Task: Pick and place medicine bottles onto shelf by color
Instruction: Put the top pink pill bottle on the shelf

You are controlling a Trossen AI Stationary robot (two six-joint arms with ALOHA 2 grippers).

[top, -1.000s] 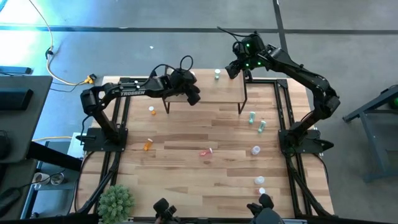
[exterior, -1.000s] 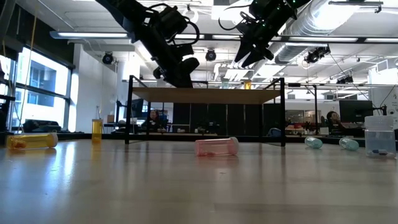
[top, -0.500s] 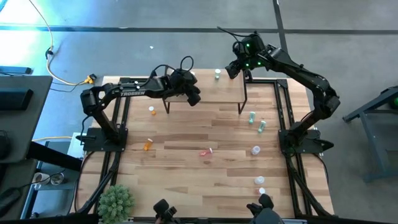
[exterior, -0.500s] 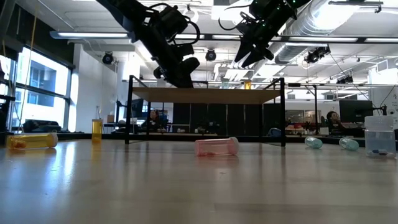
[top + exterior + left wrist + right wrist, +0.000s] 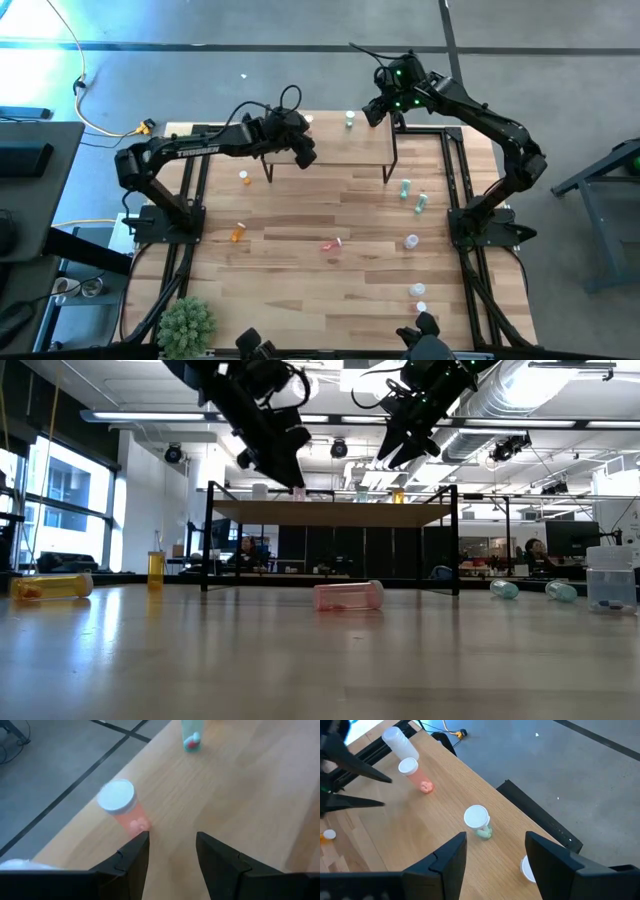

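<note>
The left gripper [image 5: 170,851] hovers above the small light-wood shelf on thin black legs [image 5: 330,150], fingers apart and holding nothing, just in front of an upright pink translucent vial with a white cap [image 5: 122,807] that stands near the shelf's edge. The step in hand looks like backing away from that placed vial: lift straight up and back so neither finger clips the cap and tips the vial off the edge. The right gripper [image 5: 495,851] also hangs over the shelf with fingers spread and empty, looking down on an upright green translucent vial with a white cap [image 5: 478,821].

Plenty is left on the large wooden tabletop [image 5: 300,290]: a pink vial lying on its side [image 5: 331,245], an orange vial lying flat [image 5: 238,232], another small orange vial standing [image 5: 244,178], two green vials lying near the right arm [image 5: 413,195] and clear vials [image 5: 415,290]. A green spiky plant [image 5: 186,322] sits in a near corner, clear of the work. The shelf's legs and the two arms' closeness over the board are the main obstacles
</note>
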